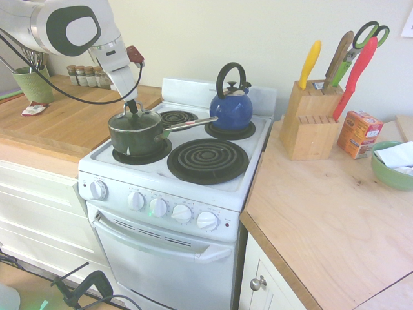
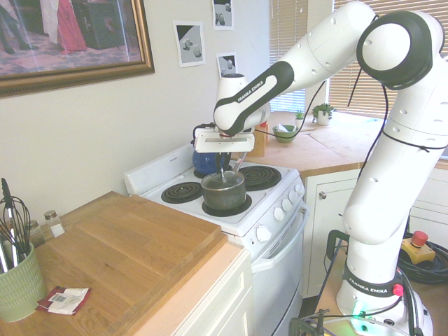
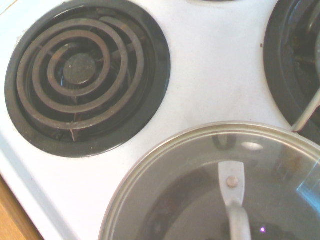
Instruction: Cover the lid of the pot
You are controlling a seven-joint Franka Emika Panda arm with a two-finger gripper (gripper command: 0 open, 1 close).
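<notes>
White Arm, Black Trim

Has a smooth white arm (image 2: 367, 164) built of rounded tubes and thick, curved joints. Shows a pale round cap (image 2: 384, 46) inside a broad dark-grey ring (image 2: 425, 46). Wears a black band (image 2: 264, 89) along the forearm, with "FRANKA EMIKA" in white capitals, and the same words on a dark collar (image 2: 374, 286) near the foot. Has a small pinkish-red knob (image 2: 397, 290) beside that collar. Ends in a white, boxy gripper (image 2: 222, 173) with dark fingers (image 2: 218, 164).
</notes>
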